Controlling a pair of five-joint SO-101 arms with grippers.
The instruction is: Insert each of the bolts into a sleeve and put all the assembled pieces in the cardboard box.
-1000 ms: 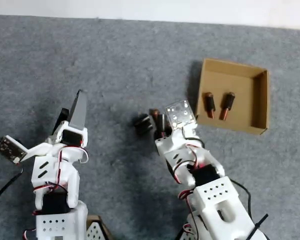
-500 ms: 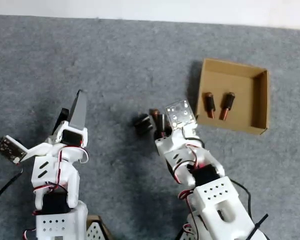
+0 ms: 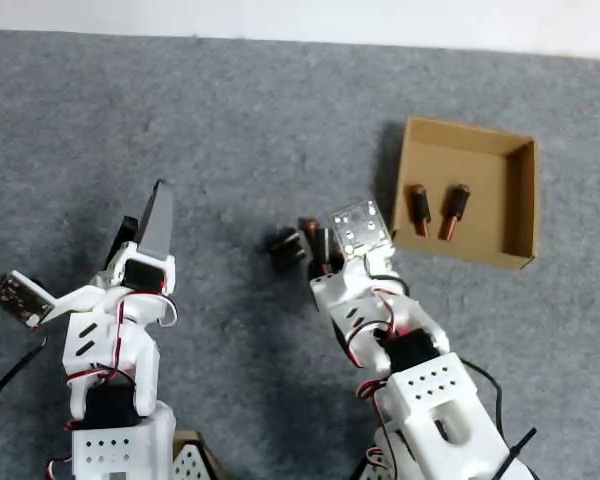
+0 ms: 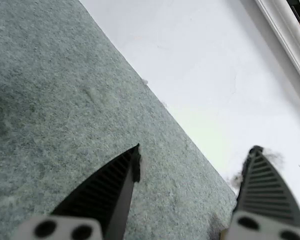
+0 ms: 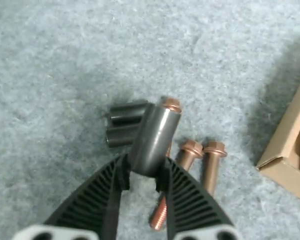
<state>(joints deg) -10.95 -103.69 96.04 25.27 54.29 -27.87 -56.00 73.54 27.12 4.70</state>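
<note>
My right gripper (image 5: 142, 167) is shut on a dark sleeve (image 5: 154, 132) with a copper bolt through it; the bolt's head (image 5: 170, 104) sticks out of the far end. In the high view this gripper (image 3: 320, 250) sits low over the mat, left of the cardboard box (image 3: 515, 190). Beside it lie two loose copper bolts (image 5: 212, 160) and two dark sleeves (image 5: 125, 122), also seen as a dark clump (image 3: 286, 248). Two assembled pieces (image 3: 418, 208) (image 3: 453, 212) lie in the box. My left gripper (image 4: 195, 150) is open and holds nothing, far to the left (image 3: 143, 210).
Grey felt mat (image 3: 230, 120) covers the table, with a white surface (image 4: 215, 75) beyond its far edge. A corner of the box (image 5: 290, 150) is close to the loose bolts. Open mat lies between the two arms.
</note>
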